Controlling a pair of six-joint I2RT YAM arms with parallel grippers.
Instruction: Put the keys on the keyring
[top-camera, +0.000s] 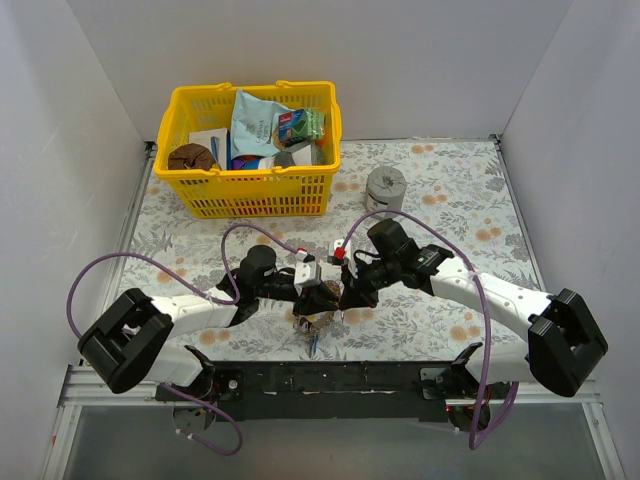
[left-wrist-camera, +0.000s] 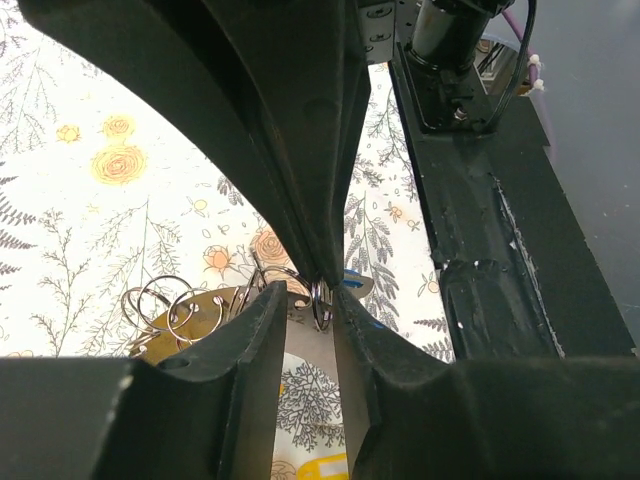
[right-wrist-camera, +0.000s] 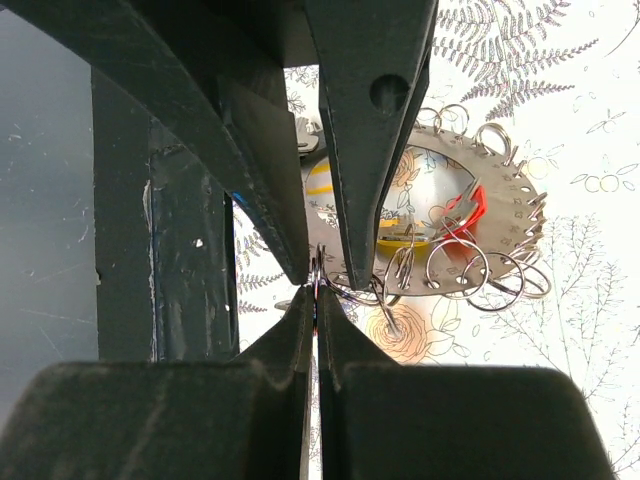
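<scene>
The keyring (top-camera: 318, 318), a flat silver ring with holes along its rim and several small split rings, hangs low over the table near the front edge. It also shows in the left wrist view (left-wrist-camera: 190, 315) and the right wrist view (right-wrist-camera: 505, 195). My left gripper (top-camera: 316, 292) (left-wrist-camera: 308, 300) is part open around a split ring at the keyring's edge. My right gripper (top-camera: 345, 294) (right-wrist-camera: 318, 300) meets it tip to tip and is shut on a small split ring (right-wrist-camera: 318, 275) (left-wrist-camera: 322, 303) at the keyring's edge. A blue key (top-camera: 313, 346) dangles below. Yellow (right-wrist-camera: 398, 240) and red (right-wrist-camera: 470, 210) key tags show through the hole.
A yellow basket (top-camera: 255, 178) of packets stands at the back left. A squat grey metal cylinder (top-camera: 385, 188) stands at the back centre. A small white and red mount sits on each of my wrists. The black base rail (left-wrist-camera: 500, 250) runs close in front.
</scene>
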